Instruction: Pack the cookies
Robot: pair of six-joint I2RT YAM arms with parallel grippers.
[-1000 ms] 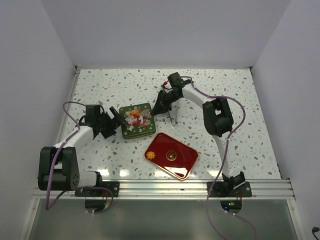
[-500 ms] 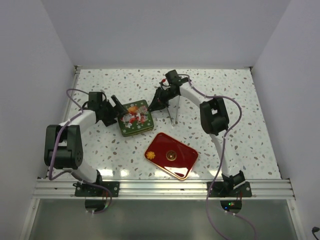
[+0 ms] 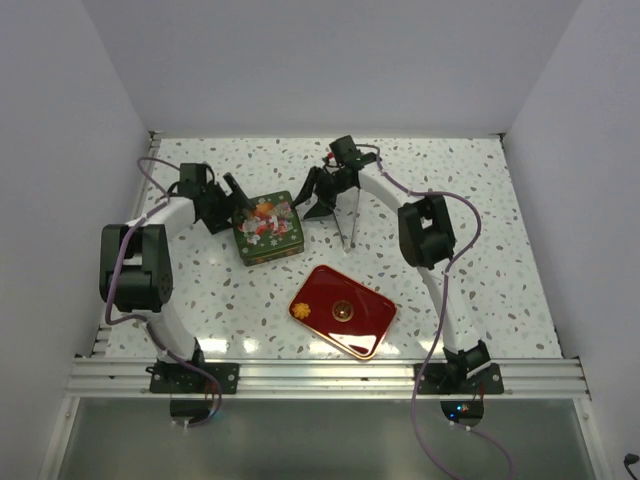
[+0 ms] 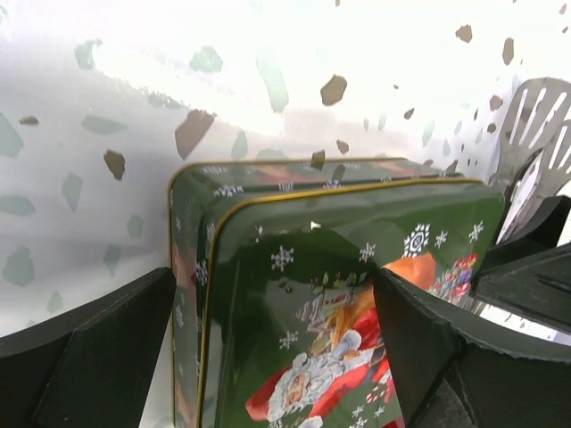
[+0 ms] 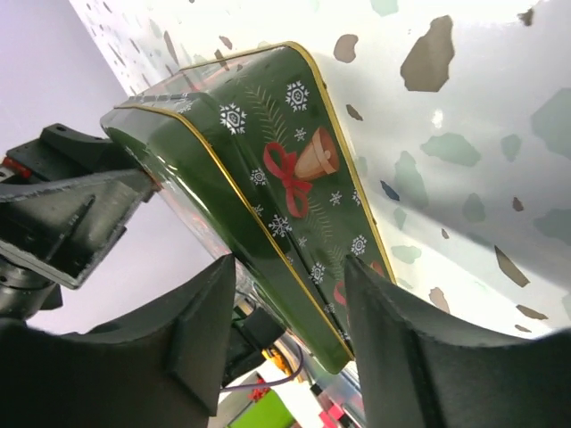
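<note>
Your tin (image 3: 267, 228) looks lidded, yet 2 cookies (image 3: 342, 312) sit unpacked on the red tray (image 3: 365, 325). Left gripper (image 4: 274, 294) gapes wide over the tin's left edge, right gripper (image 5: 290, 267) is about half open at its right side.

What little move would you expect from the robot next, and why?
Probably the left pincer closes on the green tin to steady it: it straddles the tin's edge, open, the right pincer is half open beside the tin, the lid looks shut, and two cookies lie on the red tray.

On red tray (image 3: 368, 326), orange flower-shaped cookie (image 3: 302, 313) at left corner, round brown cookie (image 3: 342, 311) near centre
</note>
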